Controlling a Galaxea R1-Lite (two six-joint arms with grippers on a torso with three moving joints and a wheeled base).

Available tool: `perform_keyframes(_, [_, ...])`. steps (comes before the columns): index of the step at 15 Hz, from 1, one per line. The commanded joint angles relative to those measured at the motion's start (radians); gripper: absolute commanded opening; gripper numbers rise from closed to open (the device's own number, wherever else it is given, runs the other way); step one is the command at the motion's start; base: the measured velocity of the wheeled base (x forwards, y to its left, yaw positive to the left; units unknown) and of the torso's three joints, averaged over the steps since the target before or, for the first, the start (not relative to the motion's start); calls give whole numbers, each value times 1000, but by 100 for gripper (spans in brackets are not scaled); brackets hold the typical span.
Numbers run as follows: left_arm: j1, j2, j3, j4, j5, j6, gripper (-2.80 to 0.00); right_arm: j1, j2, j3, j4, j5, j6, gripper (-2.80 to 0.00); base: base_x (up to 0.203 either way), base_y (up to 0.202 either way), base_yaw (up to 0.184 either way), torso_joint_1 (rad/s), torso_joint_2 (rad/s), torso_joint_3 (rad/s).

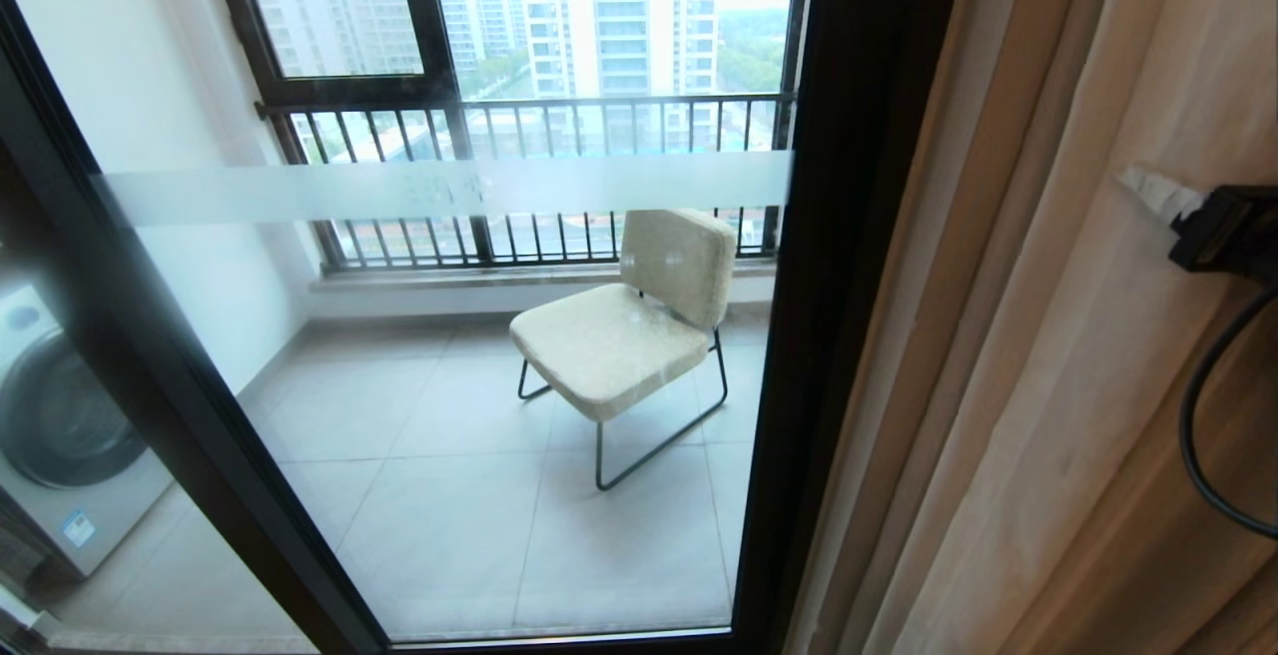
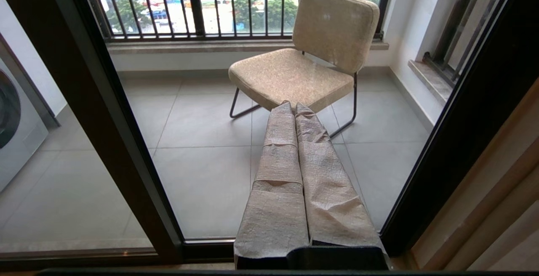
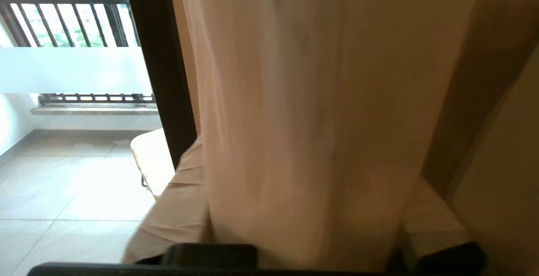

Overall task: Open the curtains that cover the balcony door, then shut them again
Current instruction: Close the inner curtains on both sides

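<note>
The right end effector (image 3: 303, 225) has a fold of the curtains (image 3: 303, 99) between its fingers (whether it squeezes yet, I cannot tell) — soft, floppy, light cloth, best pinched at its edge.

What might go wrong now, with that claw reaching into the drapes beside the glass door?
The right gripper straddles a fold of the curtains, jaws apart; closing on too little cloth, it may slip off when it pulls. A hard tug could strain the fabric. The arm's black cable hangs against the curtains and might snag. The left gripper is idle.
</note>
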Motion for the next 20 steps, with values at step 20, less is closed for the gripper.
perform_keyframes(20, [0, 0, 0, 0, 0, 0, -280, 51, 70, -63, -129, 1, 14, -280, 0, 0, 0, 0, 0, 0])
